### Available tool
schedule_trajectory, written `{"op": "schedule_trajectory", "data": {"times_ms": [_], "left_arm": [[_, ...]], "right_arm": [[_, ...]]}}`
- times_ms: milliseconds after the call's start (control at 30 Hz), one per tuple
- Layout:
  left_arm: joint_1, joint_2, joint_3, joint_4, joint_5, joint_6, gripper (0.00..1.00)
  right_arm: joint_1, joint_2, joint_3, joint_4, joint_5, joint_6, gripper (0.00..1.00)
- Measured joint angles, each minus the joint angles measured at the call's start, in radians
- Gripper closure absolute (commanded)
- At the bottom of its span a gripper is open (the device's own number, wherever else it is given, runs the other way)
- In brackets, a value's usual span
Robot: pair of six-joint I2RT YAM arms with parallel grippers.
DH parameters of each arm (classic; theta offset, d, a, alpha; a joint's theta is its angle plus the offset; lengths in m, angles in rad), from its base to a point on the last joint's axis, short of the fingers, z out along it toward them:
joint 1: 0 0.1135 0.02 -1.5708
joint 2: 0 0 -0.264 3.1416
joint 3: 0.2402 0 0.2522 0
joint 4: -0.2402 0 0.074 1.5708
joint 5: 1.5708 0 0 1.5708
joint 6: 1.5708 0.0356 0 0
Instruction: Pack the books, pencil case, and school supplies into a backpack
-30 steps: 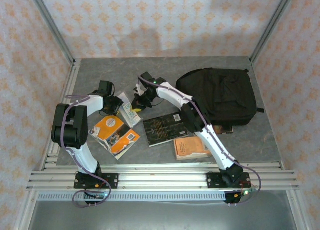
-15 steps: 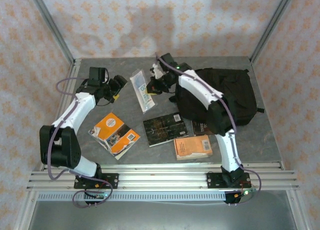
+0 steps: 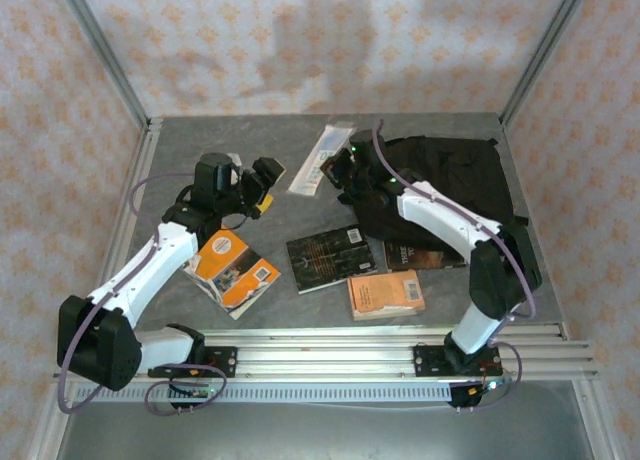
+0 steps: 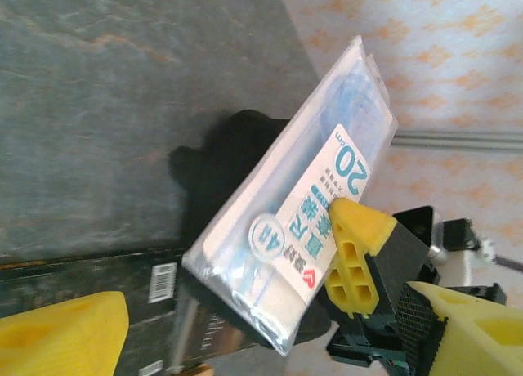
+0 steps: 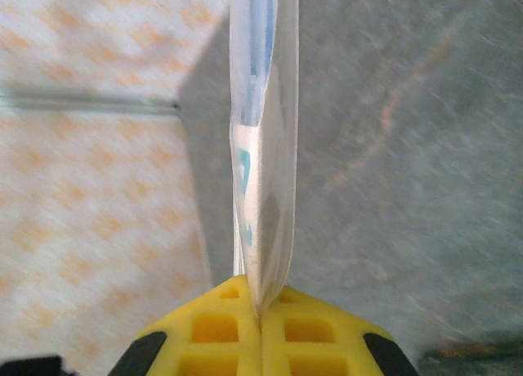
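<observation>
One backpack lies on the surface. Four books sit near-left of it: orange-and-white, black, brown partly hidden under the right arm, and small orange. One clear packet hangs just left of the backpack, pinched edge-on in the fully closed right claw. The left claw, further left, gapes wide, gripping nothing. Bare surface lies beyond it.

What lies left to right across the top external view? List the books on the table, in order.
orange-and-white book → black book → dark brown book. The small orange book overlaps the last two sideways, so it is left out.
</observation>
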Motion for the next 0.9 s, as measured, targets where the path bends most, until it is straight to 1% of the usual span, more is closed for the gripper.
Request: {"op": "schedule_trajectory", "data": {"times_ms": [100,267,400,533,667,900], "left_arm": [[-0.021,-0.024,-0.015,0.06,-0.041,-0.061,0.13],[-0.043,-0.004,-0.046,0.154,-0.084,-0.153,0.2],[-0.066,0.046,-0.047,0.22,-0.1,-0.189,0.25],[-0.101,0.092,-0.036,0.274,-0.108,-0.191,0.3],[-0.115,0.116,-0.026,0.318,-0.112,-0.19,0.42],[-0.115,0.146,-0.013,0.393,-0.116,-0.192,0.68]], "right_arm": [[0.022,-0.034,-0.031,0.1,0.074,0.082,1.0],[0.048,-0.097,-0.1,0.206,0.151,0.162,1.0],[0.049,-0.106,-0.127,0.263,0.172,0.203,1.0],[0.053,-0.106,-0.149,0.298,0.172,0.23,1.0],[0.058,-0.106,-0.16,0.324,0.172,0.251,1.0],[0.061,-0.106,-0.166,0.345,0.172,0.273,1.0]]}}
